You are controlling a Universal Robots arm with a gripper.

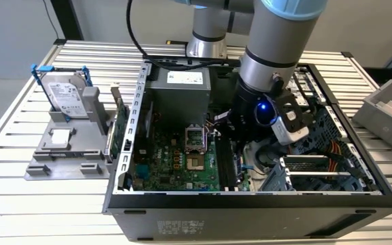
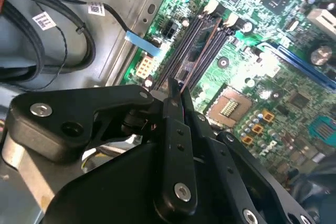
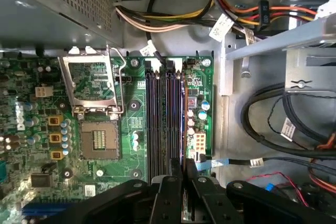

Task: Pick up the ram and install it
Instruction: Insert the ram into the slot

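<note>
1. The gripper (image 3: pixel 178 169) is clamping its fingers on the ram stick (image 2: pixel 202 40), pressing it into the memory slots (image 3: pixel 163 119)
2. The ram is sitting at three o'clock of the CPU socket (image 3: pixel 100 142), on the motherboard (image 1: pixel 175 163)

Inside the open computer case (image 1: pixel 135 127) the arm (image 1: pixel 277 56) reaches down between the grey power supply (image 1: pixel 179 89) and the drive cage (image 1: pixel 318 168). Cable bundles (image 3: pixel 294 129) crowd one side of the memory slots (image 3: pixel 165 119); the raised socket frame (image 3: pixel 92 85) stands on the other. Board space over the slots is taken up by the gripper.
</note>
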